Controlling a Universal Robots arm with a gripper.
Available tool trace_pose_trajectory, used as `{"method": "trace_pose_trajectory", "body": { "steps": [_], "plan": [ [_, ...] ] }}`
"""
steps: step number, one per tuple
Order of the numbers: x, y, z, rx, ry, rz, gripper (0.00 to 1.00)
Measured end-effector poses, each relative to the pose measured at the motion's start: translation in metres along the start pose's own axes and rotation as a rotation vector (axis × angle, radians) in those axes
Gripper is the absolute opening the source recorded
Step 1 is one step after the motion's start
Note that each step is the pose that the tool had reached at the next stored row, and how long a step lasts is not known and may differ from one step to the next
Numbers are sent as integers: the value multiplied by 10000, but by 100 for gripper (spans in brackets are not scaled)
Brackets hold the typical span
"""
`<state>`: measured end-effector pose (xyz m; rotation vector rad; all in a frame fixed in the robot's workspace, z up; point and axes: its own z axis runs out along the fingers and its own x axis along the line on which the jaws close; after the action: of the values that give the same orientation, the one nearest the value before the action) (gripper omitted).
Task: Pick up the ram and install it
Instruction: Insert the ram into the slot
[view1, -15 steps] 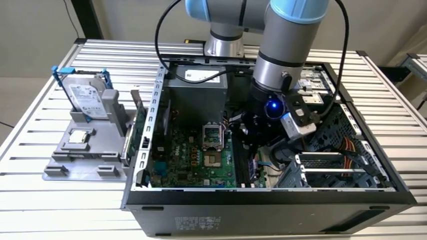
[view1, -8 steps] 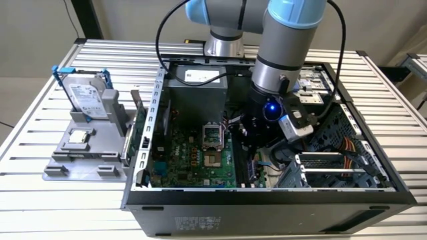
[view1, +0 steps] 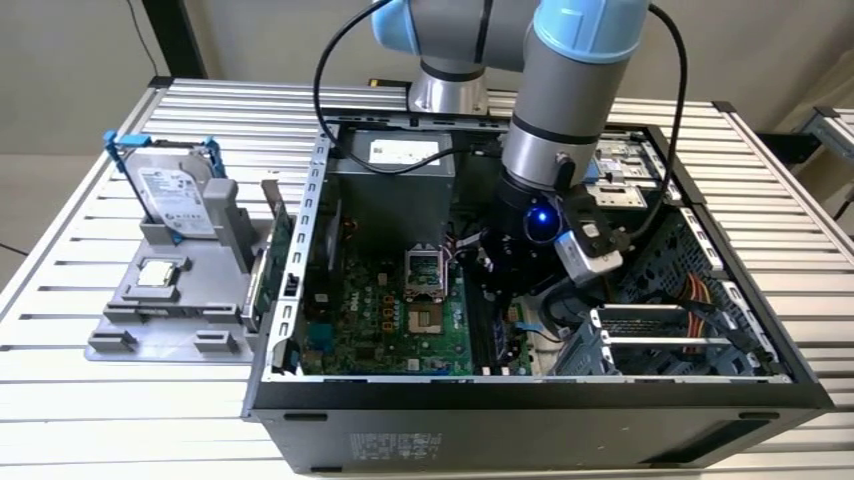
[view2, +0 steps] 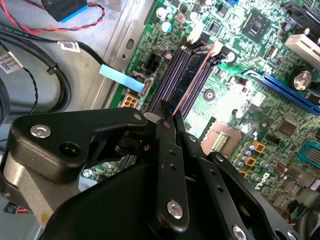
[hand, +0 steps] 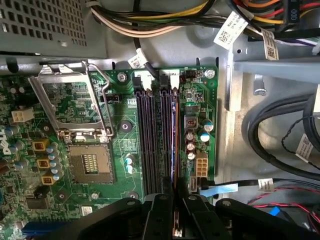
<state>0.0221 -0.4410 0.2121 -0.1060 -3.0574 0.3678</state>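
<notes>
Dark blue-green, slim ram stick stands edge-on in the motherboard's black memory slots, the black end effector clamped on its six-o'clock end to seat it.

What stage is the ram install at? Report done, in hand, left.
Done: the ram is off the holder and inside the computer case. In hand: the gripper is shut on its edge, holding it along the memory slots in both wrist views. Left: whether it is fully seated cannot be told; the gripper has not let go.

Wrist views close over motherboard
</notes>
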Motion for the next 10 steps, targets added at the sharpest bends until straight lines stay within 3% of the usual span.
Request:
{"method": "trace_pose_trajectory", "body": {
  "steps": [10],
  "plan": [
    [-29,16,7,-2,0,-1,0]
  ]
}}
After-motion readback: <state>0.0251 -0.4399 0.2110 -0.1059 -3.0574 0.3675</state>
